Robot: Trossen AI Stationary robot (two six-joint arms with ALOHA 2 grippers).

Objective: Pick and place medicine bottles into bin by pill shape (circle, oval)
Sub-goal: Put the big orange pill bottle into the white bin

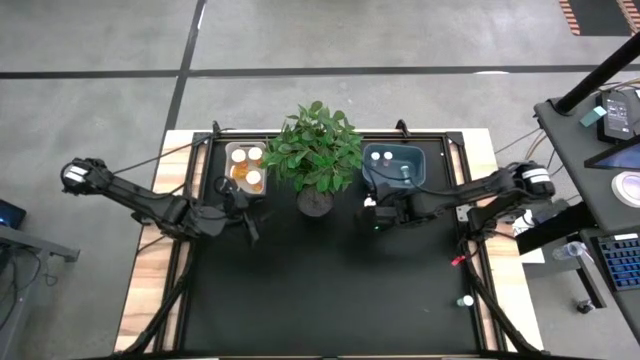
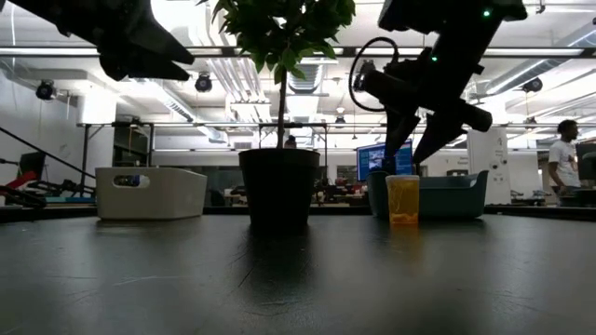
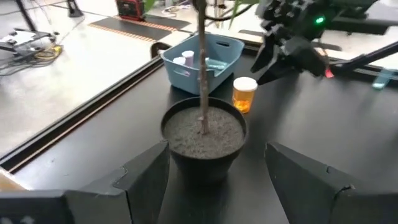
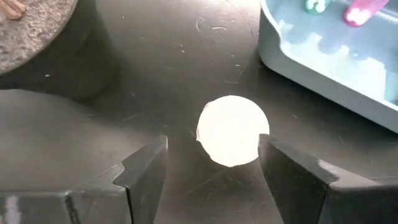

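Note:
An amber medicine bottle (image 2: 403, 200) with a white cap (image 4: 232, 130) stands upright on the black table, just in front of the blue bin (image 2: 456, 195). My right gripper (image 2: 410, 154) hangs open above it, slanting down. One finger stands on either side of the cap, the right-hand one right at its edge. My left gripper (image 3: 217, 180) is open with nothing in it. It is raised at the table's left, facing the plant pot (image 3: 204, 134). The white bin (image 1: 247, 167) holds amber bottles. The blue bin (image 1: 395, 165) holds small pale ones.
The leafy potted plant (image 1: 318, 150) stands mid-table between the two bins and close to the bottle. A small bottle (image 1: 466, 300) lies near the table's right edge. The near half of the black mat (image 1: 320, 290) is free room.

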